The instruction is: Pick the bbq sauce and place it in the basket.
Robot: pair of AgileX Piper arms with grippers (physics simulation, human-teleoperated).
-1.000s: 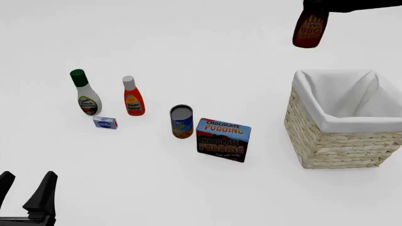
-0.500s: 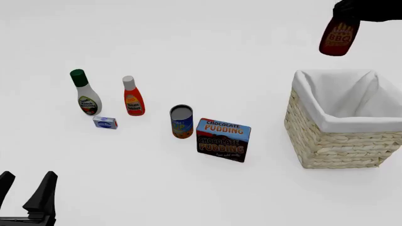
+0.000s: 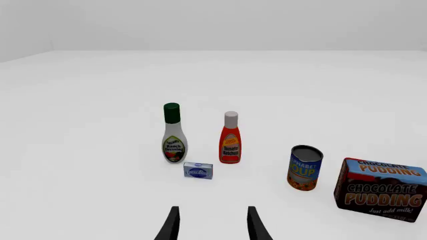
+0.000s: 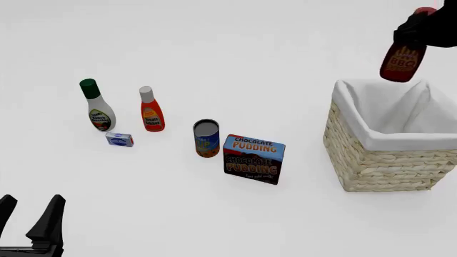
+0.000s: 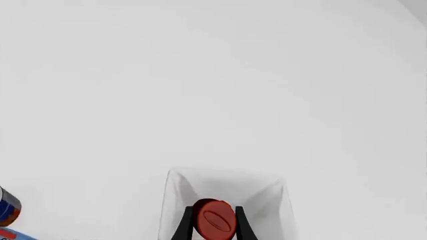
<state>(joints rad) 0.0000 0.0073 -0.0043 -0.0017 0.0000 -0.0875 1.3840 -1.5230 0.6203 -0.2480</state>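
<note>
Pincers of the right tool (image 5: 213,226) clamp the red cap of the bbq sauce (image 4: 400,60), labelled "BBQ", hanging above the basket (image 4: 389,155). Left tool (image 3: 211,225) sits spread, empty. On the worktop (image 4: 228,48) stand ranch dressing (image 4: 96,105), tomato ketchup (image 4: 151,110), alphabet soup (image 4: 206,138) and "CHOCOLATE PUDDING" box (image 4: 253,159); only the front view shows the sauce label.

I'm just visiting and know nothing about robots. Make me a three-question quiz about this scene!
1. True or false: the bbq sauce stands on the table.
2. Which gripper holds it? A) left gripper B) right gripper
3. Fill in: the soup can stands just left of the chocolate ____ box.

Key: 1 false, it hangs in the air over the basket; 2 B; 3 pudding.
</note>
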